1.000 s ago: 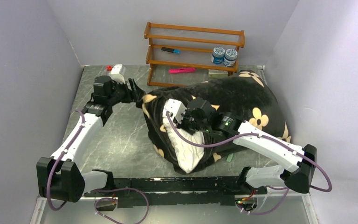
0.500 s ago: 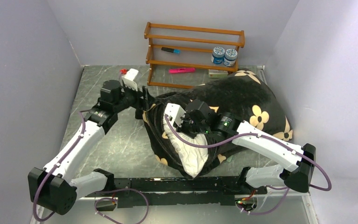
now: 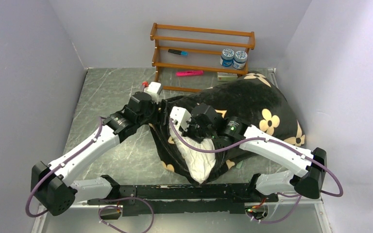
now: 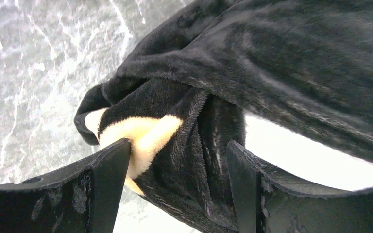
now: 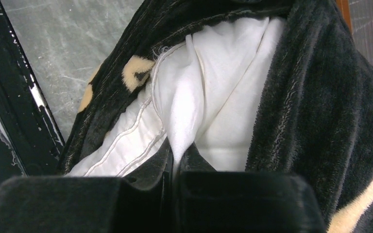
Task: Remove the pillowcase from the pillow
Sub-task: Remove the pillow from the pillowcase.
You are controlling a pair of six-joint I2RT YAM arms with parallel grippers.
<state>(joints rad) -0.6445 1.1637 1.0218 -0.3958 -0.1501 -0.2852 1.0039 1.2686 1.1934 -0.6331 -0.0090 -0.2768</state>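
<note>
The black plush pillowcase [image 3: 252,104] with cream flowers lies across the right half of the table, its mouth facing the near left. The white pillow [image 3: 196,158] pokes out of that mouth. My right gripper [image 5: 177,160] is shut on a pinched fold of the pillow's white cloth, just inside the opening. My left gripper [image 4: 175,187] is open at the far-left rim of the mouth. Its fingers [image 4: 109,184] stand either side of a bunched fold of the pillowcase [image 4: 194,145] with a cream patch. In the top view the left gripper [image 3: 162,108] sits against the cover's edge.
A wooden rack [image 3: 201,53] stands at the back, touching the pillowcase, with a blue marker [image 3: 177,52], a pink marker [image 3: 189,73] and two jars [image 3: 233,58]. Grey walls close in left, right and behind. A small green object [image 3: 239,164] lies by the pillowcase's near edge.
My left arm has swung right from the table's back left to the pillowcase's mouth, and its jaws now straddle the cover's edge. The right gripper has kept its grip on the pillow.
</note>
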